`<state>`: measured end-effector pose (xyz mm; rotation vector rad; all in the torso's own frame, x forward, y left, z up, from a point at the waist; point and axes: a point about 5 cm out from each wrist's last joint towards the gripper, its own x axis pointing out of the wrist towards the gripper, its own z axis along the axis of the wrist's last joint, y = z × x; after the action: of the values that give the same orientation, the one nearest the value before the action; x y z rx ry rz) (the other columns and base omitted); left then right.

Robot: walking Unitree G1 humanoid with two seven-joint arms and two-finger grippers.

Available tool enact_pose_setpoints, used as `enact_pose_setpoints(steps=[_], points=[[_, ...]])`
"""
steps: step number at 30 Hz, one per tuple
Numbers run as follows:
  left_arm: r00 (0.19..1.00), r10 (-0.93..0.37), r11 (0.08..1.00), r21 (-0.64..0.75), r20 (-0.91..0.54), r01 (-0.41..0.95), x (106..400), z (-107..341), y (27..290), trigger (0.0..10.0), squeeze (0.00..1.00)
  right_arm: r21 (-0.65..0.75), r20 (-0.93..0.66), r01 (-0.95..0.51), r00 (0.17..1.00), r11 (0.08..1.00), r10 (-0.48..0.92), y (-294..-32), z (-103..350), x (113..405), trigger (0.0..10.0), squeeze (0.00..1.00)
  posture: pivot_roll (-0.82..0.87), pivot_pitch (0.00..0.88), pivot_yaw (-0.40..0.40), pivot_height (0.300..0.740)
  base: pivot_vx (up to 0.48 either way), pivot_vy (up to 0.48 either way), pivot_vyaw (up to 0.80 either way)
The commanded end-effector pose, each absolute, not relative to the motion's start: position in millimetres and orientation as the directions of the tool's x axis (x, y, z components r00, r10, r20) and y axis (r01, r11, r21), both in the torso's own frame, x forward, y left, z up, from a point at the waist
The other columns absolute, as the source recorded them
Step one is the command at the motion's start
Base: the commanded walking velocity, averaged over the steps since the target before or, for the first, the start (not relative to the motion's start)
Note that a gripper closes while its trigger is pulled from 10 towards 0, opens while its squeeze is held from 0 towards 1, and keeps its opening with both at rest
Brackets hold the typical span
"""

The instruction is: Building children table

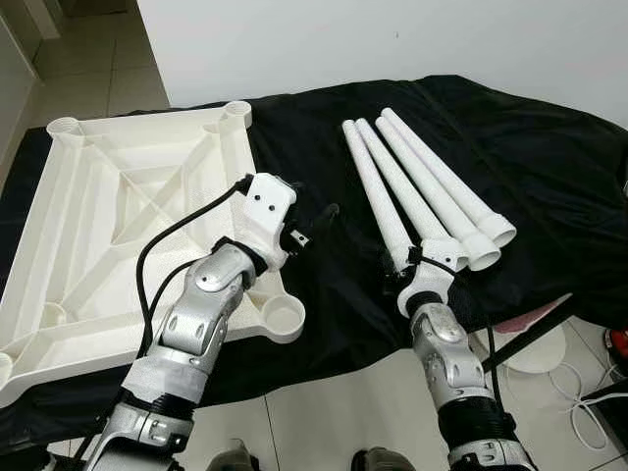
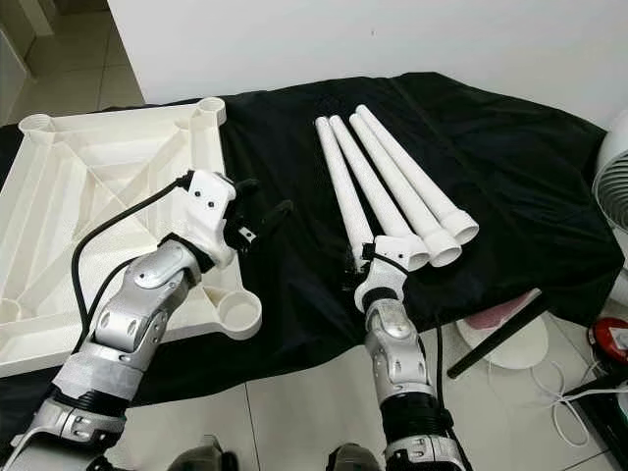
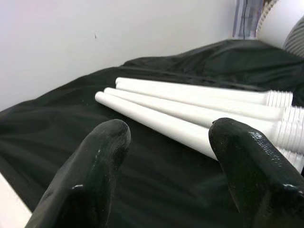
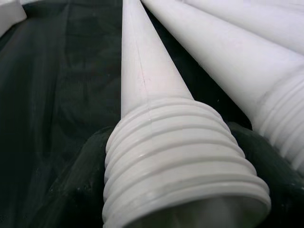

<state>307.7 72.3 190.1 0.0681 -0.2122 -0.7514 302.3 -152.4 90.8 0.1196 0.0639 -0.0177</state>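
Upturned tabletop (image 1: 118, 196) at left, four legs (image 1: 422, 186) side by side at right — both on cloth (image 1: 549, 177).

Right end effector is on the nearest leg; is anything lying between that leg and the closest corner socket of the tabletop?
Nothing visible. Only bare black cloth lies between the leg and the socket. The left end effector hovers open above that stretch and may need to move aside.

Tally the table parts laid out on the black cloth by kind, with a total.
White plastic tapered legs with threaded ends: 4
White plastic ribbed tabletop, lying underside up with corner sockets: 1
Total: 5 parts
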Motion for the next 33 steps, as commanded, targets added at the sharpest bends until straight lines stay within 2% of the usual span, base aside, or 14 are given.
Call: enact_pose_setpoints(steps=[1,5,6,9,12,13,14,15,19,20,21,23,25,33], points=[[0.723,-0.673,0.739,0.107,0.156,0.665,309.7,188.4,74.2,10.0,0.0,0.12,-0.034,0.02,0.999,0.993,-0.016,-152.4,93.4,301.0,0.0,0.0,0.0,0.0,0.016,0.74,0.0,0.0,0.0],[0.714,-0.687,0.724,0.048,0.138,0.688,311.1,187.4,72.0,10.0,0.0,0.112,0.014,0.003,1.0,0.994,-0.005,-147.9,98.6,300.0,0.0,0.0,0.0,0.0,0.016,0.74,0.0,0.0,0.0],[0.687,-0.718,0.69,-0.014,0.108,0.724,312.2,185.3,69.6,10.0,0.0,0.111,0.104,-0.039,0.994,0.993,0.028,-140.8,109.5,297.8,0.0,0.0,-0.01,0.0,0.016,0.74,0.0,0.0,0.0],[0.67,-0.737,0.668,-0.059,0.09,0.742,313.9,185.1,66.9,10.0,0.0,0.08,0.192,-0.067,0.98,0.995,0.05,-136.8,120.9,296.0,0.0,0.0,-0.01,0.0,0.018,0.74,0.0,0.0,0.0],[0.666,-0.741,0.661,-0.087,0.082,0.745,315.3,184.7,65.1,10.0,0.0,0.084,0.21,-0.078,0.976,0.993,0.059,-136.6,123.6,295.9,0.0,0.0,-0.01,0.0,0.017,0.74,0.0,0.0,0.0],[0.667,-0.741,0.658,-0.118,0.078,0.744,317.1,184.6,63.6,10.0,0.95,0.073,0.228,-0.081,0.972,0.994,0.062,-137.0,126.8,296.0,4.0,0.0,-0.01,0.0,0.017,0.74,0.0,0.0,0.0],[0.667,-0.741,0.658,-0.118,0.078,0.744,317.1,184.6,63.6,10.0,0.95,0.073,0.228,-0.081,0.972,0.994,0.062,-137.0,126.8,296.0,4.0,0.0,-0.01,0.0,0.017,0.74,0.0,0.0,0.0],[0.669,-0.739,0.65,-0.173,0.082,0.74,320.2,186.3,61.2,10.0,1.0,0.05,0.262,-0.101,0.961,0.994,0.085,-136.7,132.1,295.7,10.0,0.0,-0.02,0.0,0.019,0.74,0.0,0.0,0.0],[0.701,-0.711,0.644,-0.345,0.06,0.683,334.4,194.0,55.5,10.0,1.0,-0.063,0.331,-0.153,0.929,0.986,0.165,-133.3,143.0,294.0,10.0,0.0,-0.03,0.0,0.023,0.74,0.0,0.0,0.0],[0.701,-0.711,0.644,-0.345,0.06,0.683,334.4,194.0,55.5,10.0,1.0,-0.063,0.331,-0.153,0.929,0.986,0.165,-133.3,143.0,294.0,10.0,0.0,-0.03,0.0,0.023,0.74,0.0,0.0,0.0],[0.685,-0.727,0.618,-0.388,0.048,0.683,335.6,195.3,53.5,10.0,0.0,-0.081,0.34,-0.163,0.923,0.983,0.181,-132.0,144.3,293.6,10.0,0.0,-0.03,0.0,0.023,0.74,0.0,0.0,0.0],[0.685,-0.727,0.618,-0.388,0.048,0.683,335.6,195.3,53.5,10.0,0.0,-0.081,0.34,-0.163,0.923,0.983,0.181,-132.0,144.3,293.6,10.0,0.0,-0.03,0.0,0.023,0.74,0.0,0.0,0.0],[0.648,-0.761,0.569,-0.472,0.008,0.674,339.9,197.1,50.4,10.0,0.0,-0.13,0.367,-0.185,0.904,0.974,0.221,-127.4,148.2,292.7,10.0,0.0,-0.04,0.0,0.027,0.74,0.0,0.0,0.0],[0.608,-0.786,0.559,-0.547,-0.112,0.623,348.1,193.8,47.3,10.0,0.0,-0.225,0.391,-0.22,0.872,0.949,0.295,-117.4,152.7,290.0,10.0,0.0,-0.05,0.0,0.03,0.74,0.0,0.0,0.0]])
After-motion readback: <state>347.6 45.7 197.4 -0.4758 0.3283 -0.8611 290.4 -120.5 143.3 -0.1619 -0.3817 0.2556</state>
